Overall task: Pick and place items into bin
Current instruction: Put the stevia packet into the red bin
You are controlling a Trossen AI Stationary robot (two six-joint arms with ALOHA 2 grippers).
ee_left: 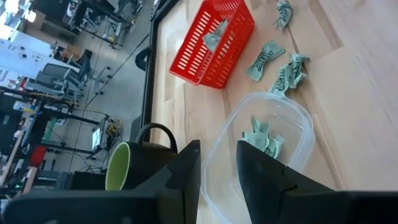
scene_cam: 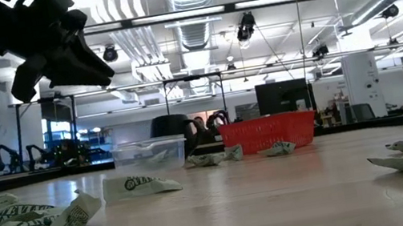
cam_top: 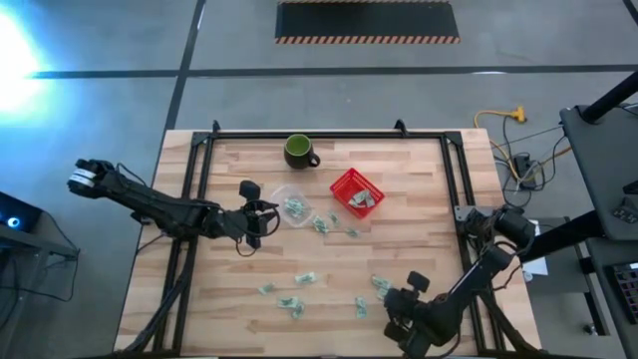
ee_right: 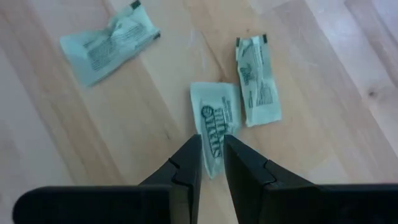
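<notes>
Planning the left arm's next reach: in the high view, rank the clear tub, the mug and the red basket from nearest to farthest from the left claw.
1. Clear tub, right beside the left claw, toward the table's middle.
2. Mug, farther off near the table's far edge.
3. Red basket, past the tub, toward the right arm's side.

One red basket [cam_top: 356, 192], one clear tub [cam_top: 291, 204], one green mug [cam_top: 298, 151], a dozen-odd wrappers [cam_top: 304, 278].

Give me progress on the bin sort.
Done: some packets sit in the red basket and the clear tub. In hand: right pincer straddles a packet; left pincer hovers at the tub. Left: loose packets scattered on the table.
</notes>
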